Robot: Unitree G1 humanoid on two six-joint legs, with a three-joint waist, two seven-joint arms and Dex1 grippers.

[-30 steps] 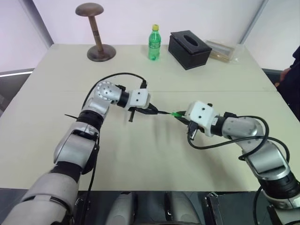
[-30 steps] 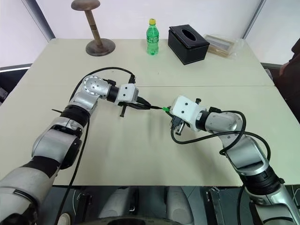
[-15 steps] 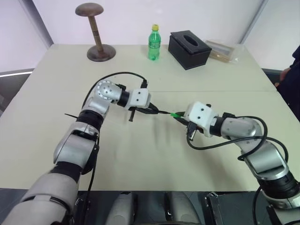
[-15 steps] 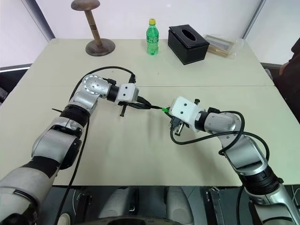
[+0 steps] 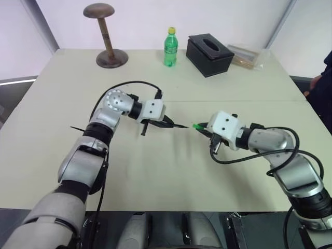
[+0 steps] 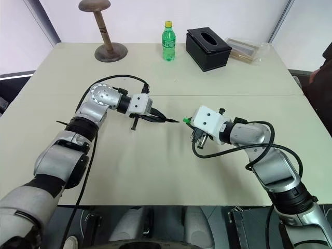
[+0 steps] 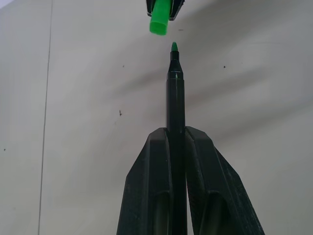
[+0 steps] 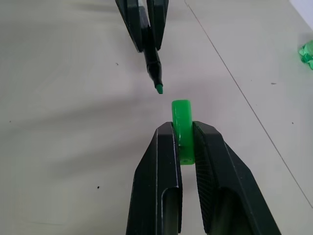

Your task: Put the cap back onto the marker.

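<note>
Marker [image 7: 175, 103] and cap [image 8: 182, 128] face each other over the middle of the beige table [image 5: 155, 176], each pinched in its own gripper, with a small gap between the marker's tip and the cap's open end. The left arm bends in from the left, elbow out, its wrist turned so the left gripper [image 5: 167, 123] points to the right and slightly down; its two black fingers are clamped on the marker's black barrel. The right arm comes in from the right with the forearm angled toward the centre, and the right gripper [image 5: 204, 130] points left and a little down, fingers closed on the cap.

From the head views the marker is a thin dark line and the cap a green speck. The left wrist view shows the marker running straight out between the fingers, ending in a small green nib, with the cap just beyond and slightly off the marker's line. The right wrist view shows the cap as a bright green cylinder standing proud of the fingertips, the nib just short of it and off to one side.

At the far edge stand a wooden hat stand [image 5: 106, 39], a green bottle [image 5: 170, 47] and a black tissue box [image 5: 209, 54].
</note>
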